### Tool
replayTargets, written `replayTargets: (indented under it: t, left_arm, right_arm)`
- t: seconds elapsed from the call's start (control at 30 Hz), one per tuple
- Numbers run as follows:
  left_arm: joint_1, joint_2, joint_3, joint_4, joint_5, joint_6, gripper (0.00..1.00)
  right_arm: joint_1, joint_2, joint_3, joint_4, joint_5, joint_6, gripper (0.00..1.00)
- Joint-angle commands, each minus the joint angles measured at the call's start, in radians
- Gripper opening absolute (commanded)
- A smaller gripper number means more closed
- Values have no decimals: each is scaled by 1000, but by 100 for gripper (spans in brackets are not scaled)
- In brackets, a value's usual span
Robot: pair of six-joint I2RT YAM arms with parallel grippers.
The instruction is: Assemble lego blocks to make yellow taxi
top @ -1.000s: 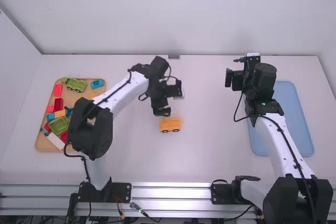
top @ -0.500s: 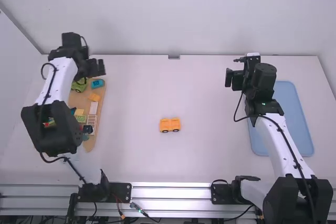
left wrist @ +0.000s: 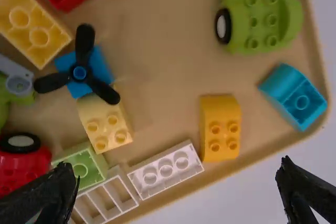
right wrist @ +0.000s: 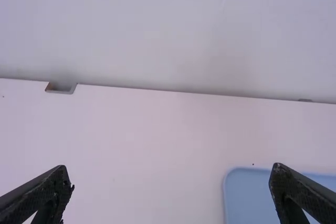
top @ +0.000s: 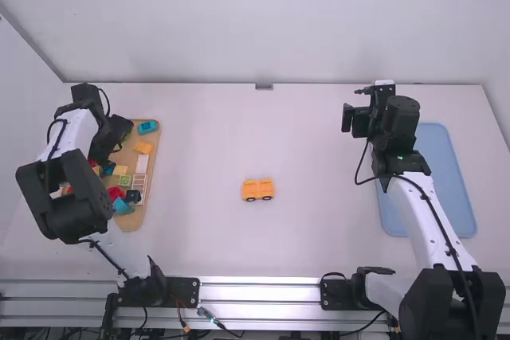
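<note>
Over the block tray, my left gripper hangs open. Its fingers are wide apart in the left wrist view, where the gripper has nothing between them. Below it lie a yellow curved block, a white block, a pale yellow block and a bright yellow block. A yellow-orange car body on dark wheels stands alone mid-table. My right gripper is held above the table near the blue tray; in the right wrist view this gripper is open and holds nothing.
The blue tray lies at the right, partly under the right arm. Also on the block tray are a green car piece, a teal block, a red wheeled piece and a propeller piece. A wall stands behind the table.
My left gripper has swung from above the car body at mid-table leftwards to the block tray. The right arm has not moved.
</note>
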Motion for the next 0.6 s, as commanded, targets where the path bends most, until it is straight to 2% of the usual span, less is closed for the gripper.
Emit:
replayTargets:
  t: [0.0, 0.13, 0.23, 0.37, 0.57]
  left_arm:
    - [-1, -18, -28, 3, -10, -59, 99]
    - [-1, -15, -37, -4, -23, -59, 100]
    - [-1, -15, -39, -5, -37, -62, 93]
    - [-1, -6, -40, -13, -38, -66, 99]
    - [11, 56, -31, -21, -36, -66, 99]
  right_arm:
    - [2, 6, 40, 3, 3, 6, 99]
    - [4, 6, 40, 2, 3, 6, 99]
    - [2, 6, 40, 2, 2, 6, 99]
    - [2, 6, 40, -1, 2, 6, 99]
    - [2, 6, 39, -2, 3, 6, 99]
